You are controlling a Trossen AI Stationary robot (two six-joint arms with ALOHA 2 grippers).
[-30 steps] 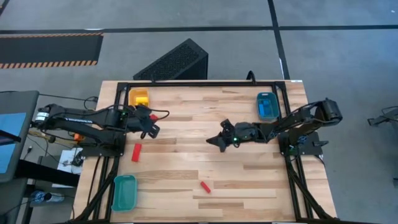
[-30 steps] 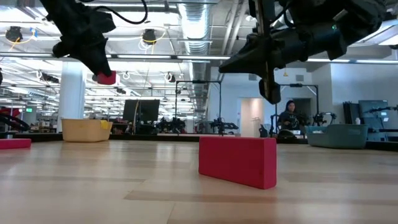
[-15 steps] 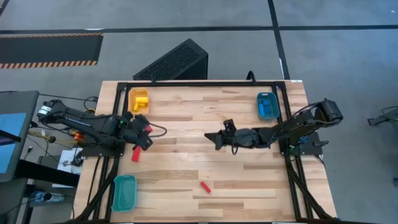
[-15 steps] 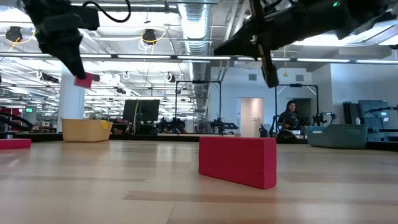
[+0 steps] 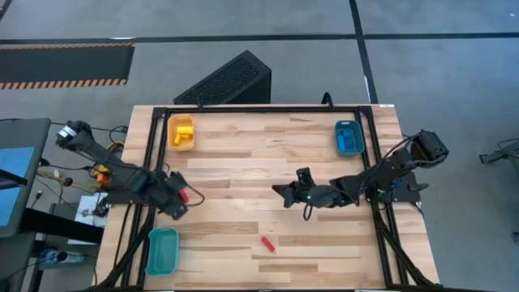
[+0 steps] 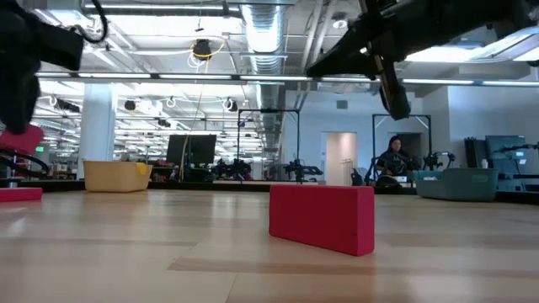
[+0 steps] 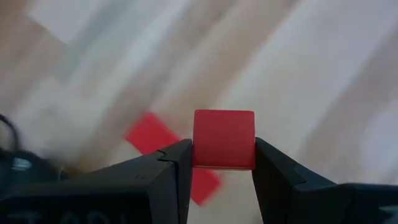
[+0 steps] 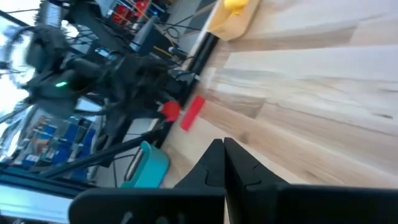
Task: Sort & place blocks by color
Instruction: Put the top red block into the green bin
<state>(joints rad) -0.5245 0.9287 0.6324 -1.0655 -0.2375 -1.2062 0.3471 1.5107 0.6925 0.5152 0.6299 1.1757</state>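
My left gripper (image 5: pixel 177 199) (image 7: pixel 222 152) hangs over the table's left side, shut on a red cube (image 7: pixel 224 138). A red bar (image 7: pixel 149 138) lies flat on the wood right below the cube. Another red block (image 5: pixel 268 242) (image 6: pixel 322 217) rests flat near the table's near edge. The yellow tray (image 5: pixel 181 131) at far left holds yellow blocks, and the blue tray (image 5: pixel 349 136) at far right holds blue ones. A teal tray (image 5: pixel 161 250) sits at the near-left corner. My right gripper (image 5: pixel 282 193) (image 8: pixel 224 157) hovers shut over mid-table, holding nothing. My left gripper pinches the red cube by two opposite side faces (image 7: pixel 198 149) between its two fingertips (image 7: pixel 180 155). The fingers slant down from the table's left. The cube is lifted clear of the table (image 6: pixel 21 139), with its far half sticking out past the fingertips.
Black frame rails run along the table's left, right and far edges. A dark slatted box (image 5: pixel 227 81) stands on the floor beyond the far edge. Bare wood lies between the two arms and along the near edge around the red block.
My left gripper has carried the red cube toward the table's near and left edges and lower, and now stands over the red bar. My right gripper has stayed shut and drifted toward the near edge.
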